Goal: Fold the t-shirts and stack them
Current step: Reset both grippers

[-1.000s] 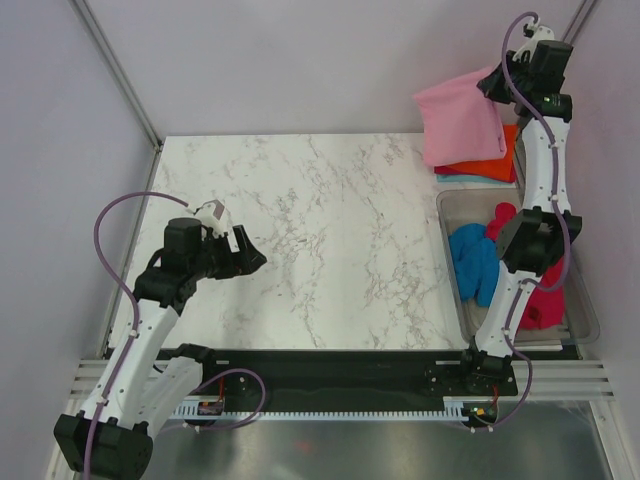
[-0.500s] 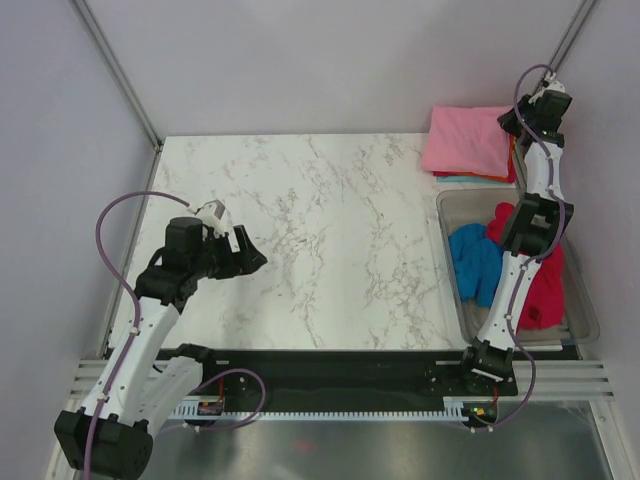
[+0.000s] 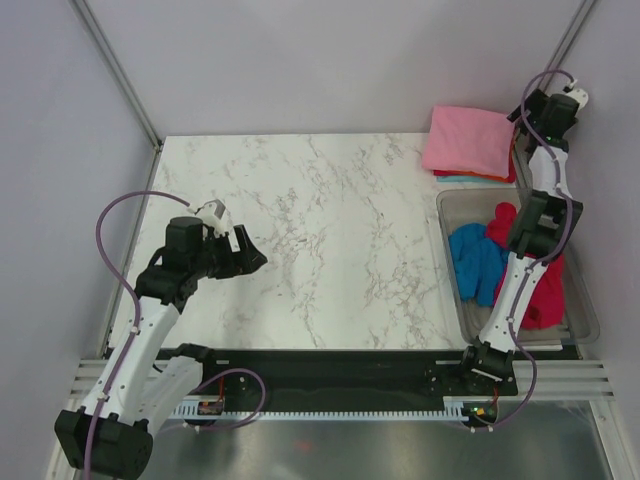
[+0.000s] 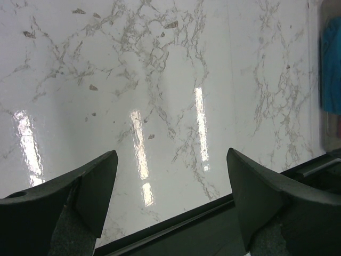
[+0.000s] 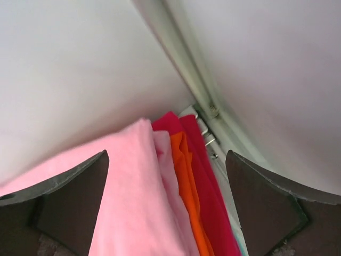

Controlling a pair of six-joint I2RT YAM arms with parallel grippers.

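A folded light pink t-shirt (image 3: 468, 141) lies on top of the stack at the table's back right corner. Orange (image 3: 492, 177) and pale blue (image 3: 452, 179) edges show beneath it. My right gripper (image 3: 527, 118) hovers at the stack's right edge, open and holding nothing. In the right wrist view its jaws (image 5: 166, 156) stand wide over the pink t-shirt (image 5: 128, 202), with orange (image 5: 186, 197) and crimson (image 5: 210, 197) layers beside it. My left gripper (image 3: 255, 260) is open and empty over the bare marble, as the left wrist view (image 4: 170, 154) also shows.
A clear bin (image 3: 590, 320) on the right holds a bright blue t-shirt (image 3: 472, 258) and a crimson-pink one (image 3: 540, 295). The blue cloth (image 4: 331, 69) shows at the left wrist view's right edge. Walls and a frame post (image 3: 570, 35) stand close behind the stack.
The right gripper has opened and let go of the pink t-shirt, which hung lifted a second ago and now lies flat on the stack. The right arm shifted right. The left arm is unmoved.
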